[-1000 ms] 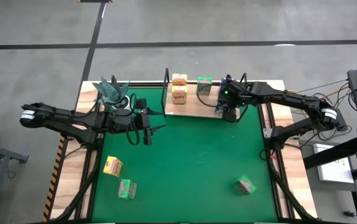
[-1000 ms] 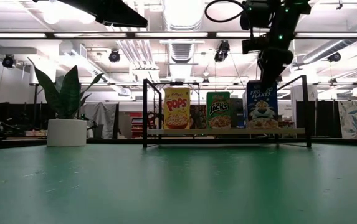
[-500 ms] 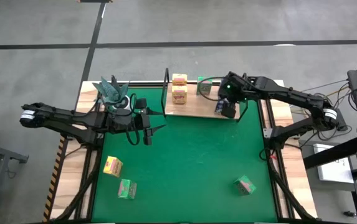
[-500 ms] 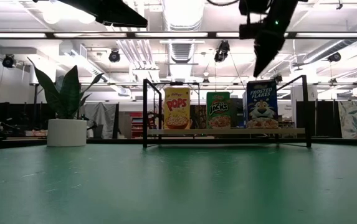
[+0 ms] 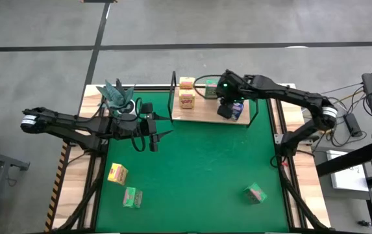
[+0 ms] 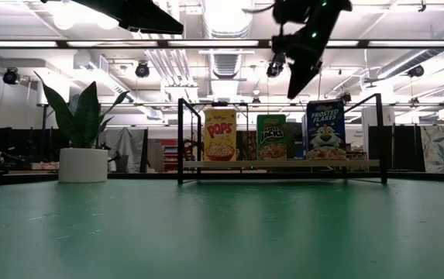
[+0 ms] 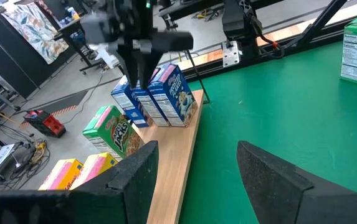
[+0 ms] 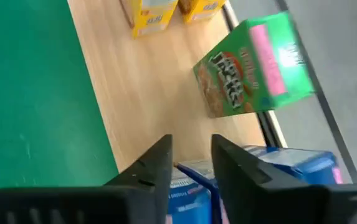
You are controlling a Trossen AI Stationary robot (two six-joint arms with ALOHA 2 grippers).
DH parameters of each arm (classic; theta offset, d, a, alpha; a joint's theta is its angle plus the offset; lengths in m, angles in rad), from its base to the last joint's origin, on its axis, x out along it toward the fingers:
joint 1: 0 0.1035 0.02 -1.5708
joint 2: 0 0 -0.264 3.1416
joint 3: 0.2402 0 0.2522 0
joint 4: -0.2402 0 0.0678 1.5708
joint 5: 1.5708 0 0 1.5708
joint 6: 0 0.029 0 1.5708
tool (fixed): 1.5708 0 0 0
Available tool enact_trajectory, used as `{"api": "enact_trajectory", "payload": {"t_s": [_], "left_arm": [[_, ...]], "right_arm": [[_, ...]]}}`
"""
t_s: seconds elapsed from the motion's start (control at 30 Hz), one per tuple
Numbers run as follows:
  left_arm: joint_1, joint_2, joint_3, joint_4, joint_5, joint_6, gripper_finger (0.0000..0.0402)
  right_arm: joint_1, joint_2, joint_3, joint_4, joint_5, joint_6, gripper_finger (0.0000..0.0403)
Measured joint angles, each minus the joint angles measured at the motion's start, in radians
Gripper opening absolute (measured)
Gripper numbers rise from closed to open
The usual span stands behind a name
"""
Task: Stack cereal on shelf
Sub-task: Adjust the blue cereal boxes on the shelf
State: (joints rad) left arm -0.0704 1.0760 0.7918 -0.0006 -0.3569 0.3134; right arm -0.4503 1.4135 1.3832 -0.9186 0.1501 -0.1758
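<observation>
The shelf (image 5: pixel 202 112) stands at the far edge of the green mat (image 5: pixel 198 162). Upright on its board (image 6: pixel 280 163) are yellow boxes (image 5: pixel 186 99), a green box (image 5: pixel 211 89) and blue boxes (image 7: pixel 156 96). A yellow box (image 5: pixel 117 173) and two green boxes (image 5: pixel 132 197) (image 5: pixel 255 193) lie on the mat. My right gripper (image 8: pixel 192 146) hangs above the blue boxes, pointing down, with a narrow gap between its fingers and nothing in it. Left of the shelf, my left gripper (image 7: pixel 197 180) is open and empty above the mat.
A white pot with a teal plant (image 5: pixel 116 94) stands at the far left, beside my left arm. The shelf's black wire posts (image 6: pixel 180 139) (image 6: pixel 381 138) rise at its ends. The middle of the mat is free.
My right gripper has risen from the top of the front blue box and gone toward the table's left, above the shelf. The blue box stays upright on the board.
</observation>
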Motion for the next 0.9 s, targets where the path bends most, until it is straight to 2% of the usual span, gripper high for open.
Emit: {"api": "enact_trajectory", "payload": {"t_s": [0.2,0.37,0.9], "left_arm": [[0.000,0.000,0.000,-0.001,0.000,0.000,0.0201],[0.000,0.000,0.000,-0.001,0.000,0.000,0.0201],[0.000,0.000,0.000,-0.002,0.000,0.000,0.0201]], "right_arm": [[0.000,0.128,0.107,-0.156,0.008,-0.035,0.0039],[0.001,0.184,0.169,-0.241,0.008,-0.043,0.0012],[0.003,0.185,0.173,-0.314,0.007,-0.034,0.0009]]}}
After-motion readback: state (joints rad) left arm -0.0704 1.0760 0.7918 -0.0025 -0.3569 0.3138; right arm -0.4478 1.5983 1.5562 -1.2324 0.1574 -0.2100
